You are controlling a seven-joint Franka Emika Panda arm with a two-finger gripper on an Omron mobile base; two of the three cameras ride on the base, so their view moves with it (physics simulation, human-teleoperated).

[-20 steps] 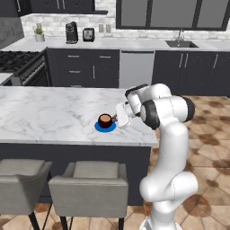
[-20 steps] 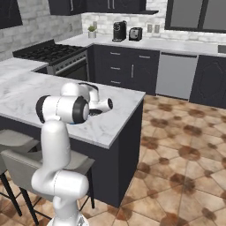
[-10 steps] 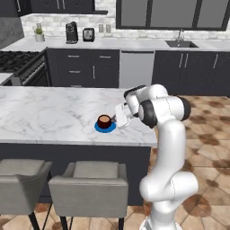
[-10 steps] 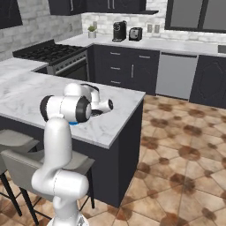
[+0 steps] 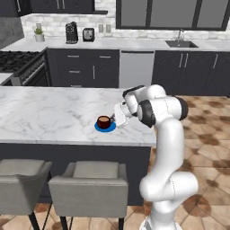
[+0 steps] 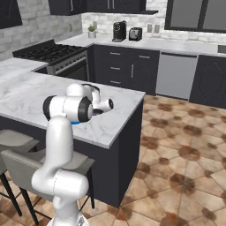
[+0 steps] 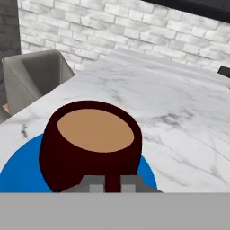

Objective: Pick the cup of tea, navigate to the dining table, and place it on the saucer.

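Note:
The cup of tea [image 5: 104,120], dark red-brown with tan liquid, stands upright on the bright blue saucer [image 5: 105,127] near the right end of the dining table [image 5: 45,112]. My gripper [image 5: 116,117] reaches in from the cup's right at rim height. Seen through the hand camera, the cup [image 7: 90,134] looms close on the saucer [image 7: 18,175], and my gripper [image 7: 113,185] is shut on its handle, a grey fingertip [image 7: 92,184] on each side. From the right base camera, my arm hides the cup and only a sliver of saucer [image 6: 76,122] peeks out.
Two grey padded stools [image 5: 85,179] [image 5: 18,173] stand at the table's near side. The table's right edge [image 5: 150,134] is close to the saucer. Behind are wall counters with a coffee machine [image 5: 71,32], stove [image 5: 18,63] and sink [image 5: 179,43].
The arm's elbow has shifted slightly. The cup has stayed on the saucer with the gripper at its handle.

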